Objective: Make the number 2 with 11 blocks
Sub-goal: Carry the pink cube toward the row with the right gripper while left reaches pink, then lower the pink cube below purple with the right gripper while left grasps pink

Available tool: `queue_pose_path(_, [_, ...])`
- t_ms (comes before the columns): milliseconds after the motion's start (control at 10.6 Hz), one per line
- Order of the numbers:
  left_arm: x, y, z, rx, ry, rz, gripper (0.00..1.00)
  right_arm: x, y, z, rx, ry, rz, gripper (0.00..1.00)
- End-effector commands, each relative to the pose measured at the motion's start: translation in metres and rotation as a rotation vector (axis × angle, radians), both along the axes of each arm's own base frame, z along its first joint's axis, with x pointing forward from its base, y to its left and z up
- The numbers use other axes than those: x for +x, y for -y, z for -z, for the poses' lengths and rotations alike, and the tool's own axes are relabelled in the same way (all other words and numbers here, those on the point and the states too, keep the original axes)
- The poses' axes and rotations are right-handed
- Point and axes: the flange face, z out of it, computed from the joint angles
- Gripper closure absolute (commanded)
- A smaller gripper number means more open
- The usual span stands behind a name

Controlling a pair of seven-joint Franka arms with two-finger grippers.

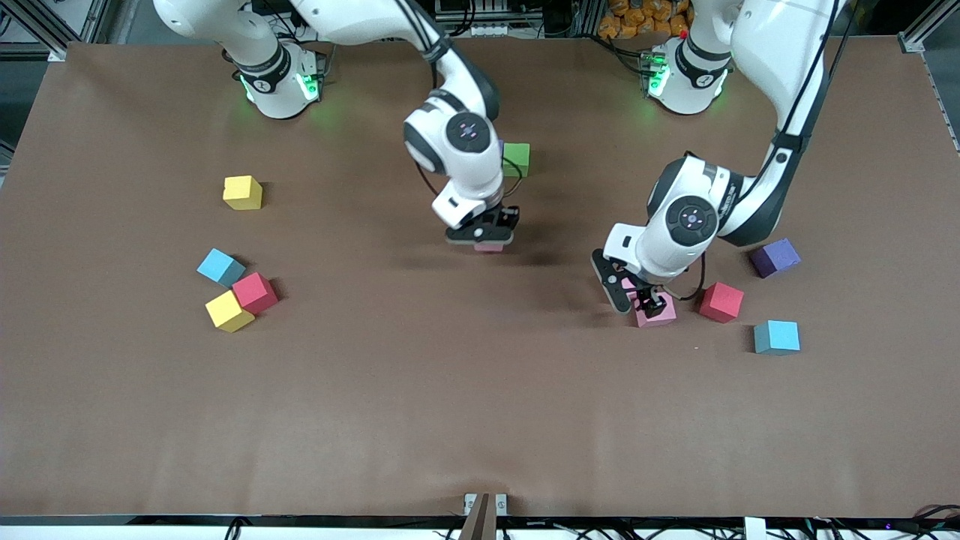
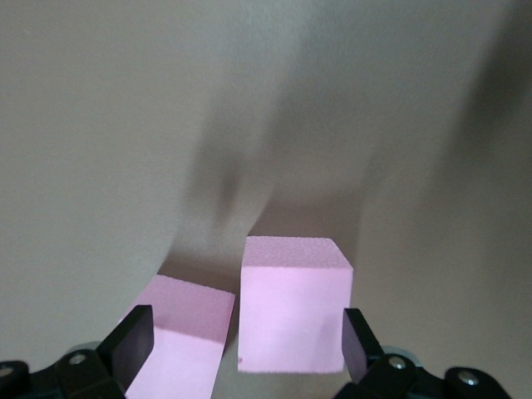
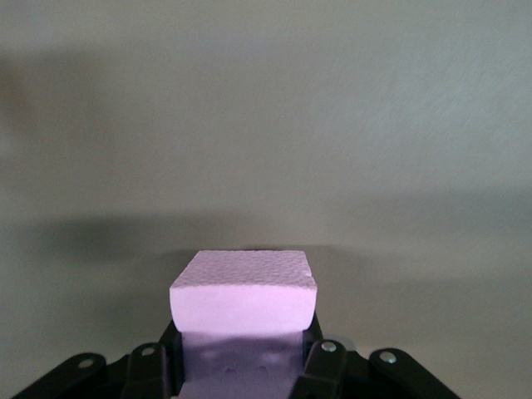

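Right tool clamped on a pale-purple matte foam cube over mid tabletop, no figure begun w/ it yet; left tool, fingers apart, straddles two touching pink foam cubes directly beneath, toward left arm's end.

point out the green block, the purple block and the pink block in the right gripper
green block (image 1: 517,158), front view, top face
purple block (image 1: 775,256), front view, top face
pink block (image 3: 245,291), right wrist view, front face
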Motion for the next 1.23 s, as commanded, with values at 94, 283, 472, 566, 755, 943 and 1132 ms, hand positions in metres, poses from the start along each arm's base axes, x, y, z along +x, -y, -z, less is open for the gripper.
queue_pose_path(94, [-0.007,0.002,0.012,0.017,0.004,-0.011,0.0,-0.031,-0.021,0.018,-0.024,0.002,0.019,0.69])
queue_pose_path(283, [-0.013,0.009,0.012,0.019,0.003,-0.014,0.0,-0.048,-0.031,0.025,-0.033,-0.004,0.027,0.7])
queue_pose_path(472, [-0.017,0.008,0.016,0.025,-0.007,-0.012,0.0,-0.063,-0.039,0.026,-0.035,-0.006,0.024,0.7])
queue_pose_path(566, [-0.019,0.006,0.015,0.026,-0.008,-0.011,0.0,-0.07,-0.039,0.031,-0.043,-0.011,0.023,0.7])
queue_pose_path(755, [-0.019,0.006,0.015,0.032,-0.005,-0.004,0.0,-0.083,-0.045,0.033,-0.048,-0.014,0.004,0.7])
queue_pose_path(943, [-0.021,0.004,0.019,0.042,-0.01,0.004,0.0,-0.09,-0.048,0.036,-0.054,-0.016,0.008,0.7])
queue_pose_path(1132, [-0.023,0.004,0.022,0.049,-0.013,0.005,0.0,-0.096,-0.051,0.037,-0.055,-0.018,0.004,0.7])
